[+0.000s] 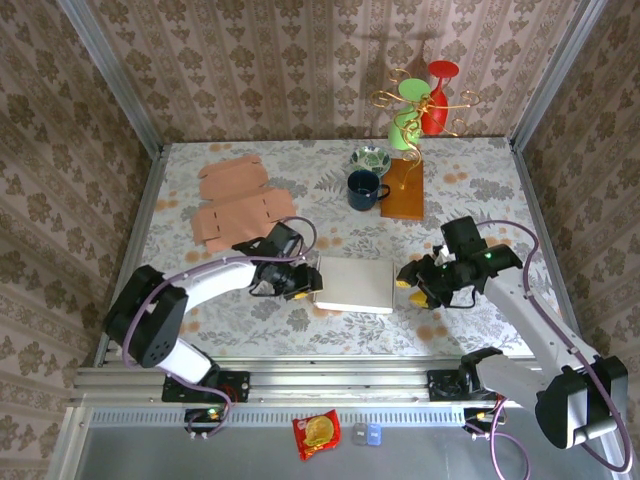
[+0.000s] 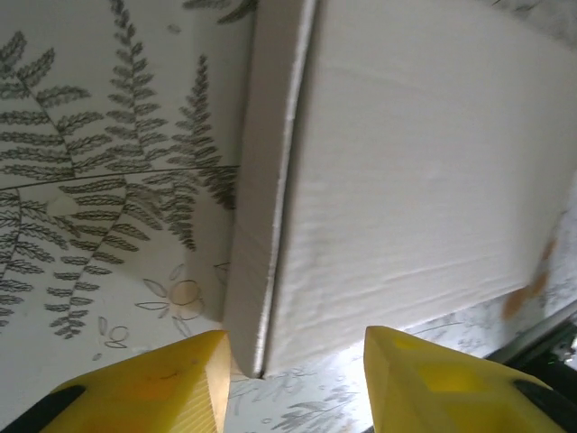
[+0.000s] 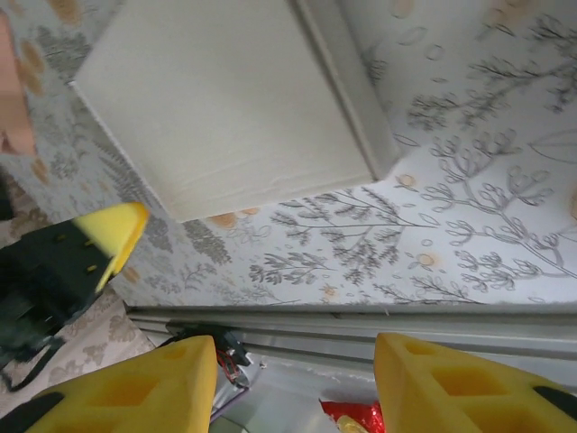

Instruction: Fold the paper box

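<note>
Now bracketing the box [image 1: 355, 285], lying closed on the table [image 1: 250, 320], with left gripper [image 2: 293, 383] at its left edge and right gripper [image 3: 297, 379] just off its right, both parted and holding nothing, apparently squaring it up.

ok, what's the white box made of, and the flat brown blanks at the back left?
White box: probably corrugated cardboard, matte white; faint parallel ribbing on top, thick folded edge. Brown blanks: likely kraft cardboard, matte; die-cut flaps and crease lines, too small to see more.
</note>
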`<state>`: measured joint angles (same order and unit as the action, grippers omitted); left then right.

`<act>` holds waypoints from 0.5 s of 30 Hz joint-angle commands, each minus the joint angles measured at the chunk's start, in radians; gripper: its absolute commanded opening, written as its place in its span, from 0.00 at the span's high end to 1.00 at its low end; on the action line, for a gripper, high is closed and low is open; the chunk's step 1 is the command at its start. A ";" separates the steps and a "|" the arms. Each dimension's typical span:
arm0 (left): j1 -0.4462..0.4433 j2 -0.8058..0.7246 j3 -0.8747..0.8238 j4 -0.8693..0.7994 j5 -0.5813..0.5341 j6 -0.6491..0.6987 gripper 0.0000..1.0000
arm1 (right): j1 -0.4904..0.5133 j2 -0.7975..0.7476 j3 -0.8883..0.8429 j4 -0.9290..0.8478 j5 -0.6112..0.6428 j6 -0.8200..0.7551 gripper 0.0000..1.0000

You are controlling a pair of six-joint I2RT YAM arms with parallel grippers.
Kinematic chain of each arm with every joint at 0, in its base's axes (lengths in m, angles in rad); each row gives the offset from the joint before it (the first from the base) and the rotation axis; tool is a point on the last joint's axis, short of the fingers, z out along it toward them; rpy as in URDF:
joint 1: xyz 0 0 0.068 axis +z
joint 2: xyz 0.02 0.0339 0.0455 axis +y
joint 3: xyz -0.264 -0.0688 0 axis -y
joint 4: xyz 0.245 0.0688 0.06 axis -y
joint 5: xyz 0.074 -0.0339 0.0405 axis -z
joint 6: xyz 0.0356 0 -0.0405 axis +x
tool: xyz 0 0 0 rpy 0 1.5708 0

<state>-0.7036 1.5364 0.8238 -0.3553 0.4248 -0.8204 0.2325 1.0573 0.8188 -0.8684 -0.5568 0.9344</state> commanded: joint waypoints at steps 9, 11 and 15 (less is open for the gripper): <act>-0.043 0.136 0.024 0.221 0.105 -0.058 0.73 | -0.005 -0.047 0.020 -0.004 -0.011 -0.029 0.50; -0.065 0.182 0.063 0.245 0.114 -0.077 0.74 | -0.006 -0.060 0.033 -0.031 0.012 -0.040 0.50; -0.104 0.267 0.132 0.309 0.097 -0.140 0.76 | -0.011 -0.083 0.073 -0.105 0.062 -0.077 0.50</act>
<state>-0.7837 1.7508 0.9161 -0.1066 0.5278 -0.9001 0.2295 1.0019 0.8440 -0.8986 -0.5381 0.9028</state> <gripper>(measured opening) 0.242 0.498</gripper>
